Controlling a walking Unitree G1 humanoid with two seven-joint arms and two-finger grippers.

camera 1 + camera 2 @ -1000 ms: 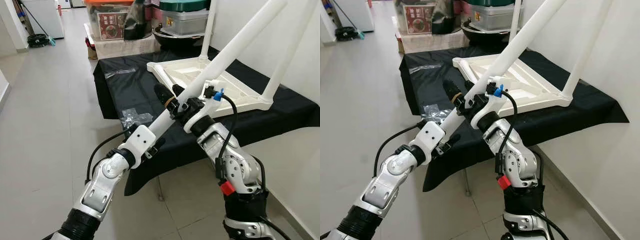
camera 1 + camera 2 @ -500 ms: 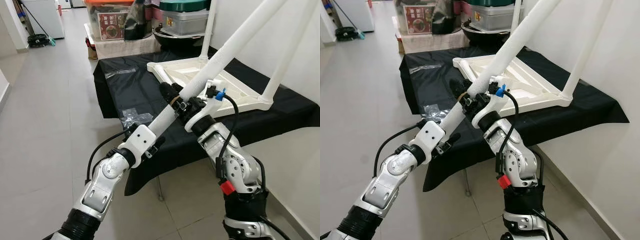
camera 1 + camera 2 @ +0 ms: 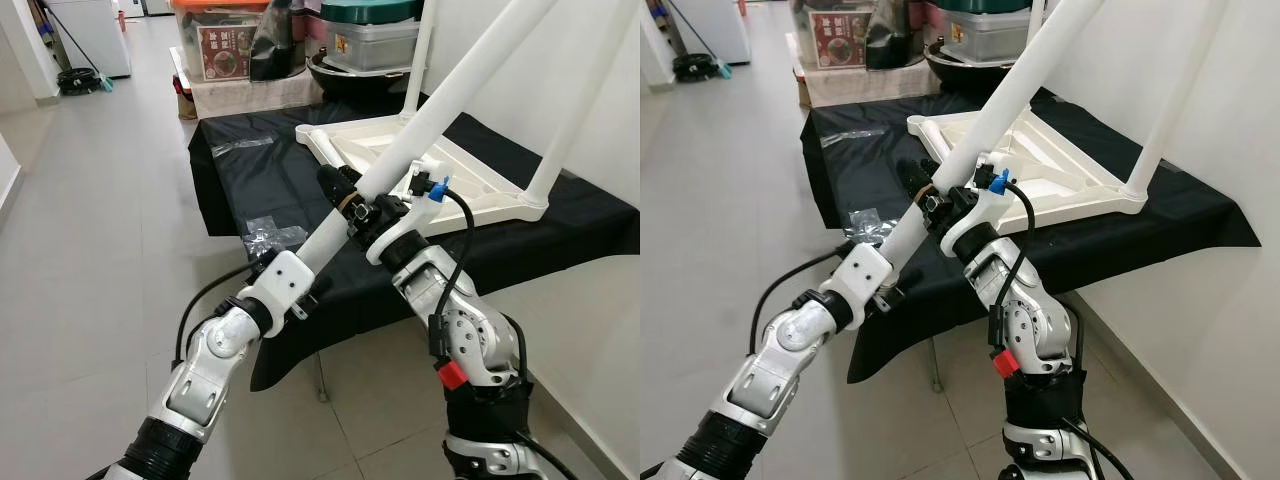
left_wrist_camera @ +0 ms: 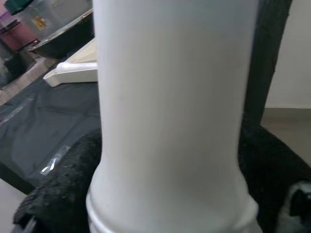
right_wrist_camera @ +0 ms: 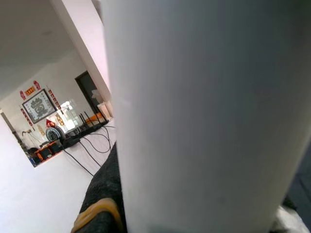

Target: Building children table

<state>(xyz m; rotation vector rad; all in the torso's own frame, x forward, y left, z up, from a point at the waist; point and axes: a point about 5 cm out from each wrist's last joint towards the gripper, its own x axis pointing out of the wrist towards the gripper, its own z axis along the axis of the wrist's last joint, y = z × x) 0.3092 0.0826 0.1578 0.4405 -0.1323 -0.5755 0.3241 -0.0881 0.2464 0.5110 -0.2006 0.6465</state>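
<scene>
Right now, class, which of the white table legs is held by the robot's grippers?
The slanted leg nearest the robot: both grippers clamp its lower end. The other two stand fixed in the upturned tabletop, untouched.

Both silver arms reach forward and up, converging in front of the robot. The left gripper (image 3: 338,190) and the right gripper (image 3: 372,212) are closed around the white table leg (image 3: 440,88), just beside each other.
</scene>
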